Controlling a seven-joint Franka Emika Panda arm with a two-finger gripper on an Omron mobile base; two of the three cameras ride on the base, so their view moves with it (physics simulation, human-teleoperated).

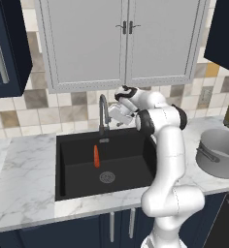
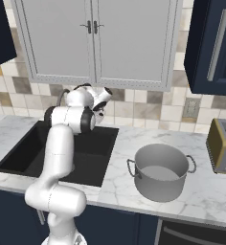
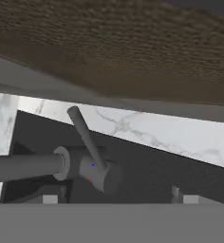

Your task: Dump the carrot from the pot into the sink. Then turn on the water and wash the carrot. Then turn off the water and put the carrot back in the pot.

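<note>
**Carrot in the basin, gripper at the faucet**

Close before the hand camera, the faucet [image 3: 92, 173] shows its grey body and thin lever, with the gripper [image 1: 111, 115] beside it; its jaws stand apart, gripping nothing. Below, the black sink [image 1: 131, 181] sits in the white marble counter [image 1: 19, 189]. A grey pot [image 2: 161, 172] rests on the counter to the right, well apart from the sink. The carrot [image 1: 96, 156] stands in the sink, just behind the round drain [image 1: 106, 177].

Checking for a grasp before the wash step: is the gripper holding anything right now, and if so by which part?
Nothing is held. The gripper hovers open by the faucet; the carrot lies loose in the sink.
</note>
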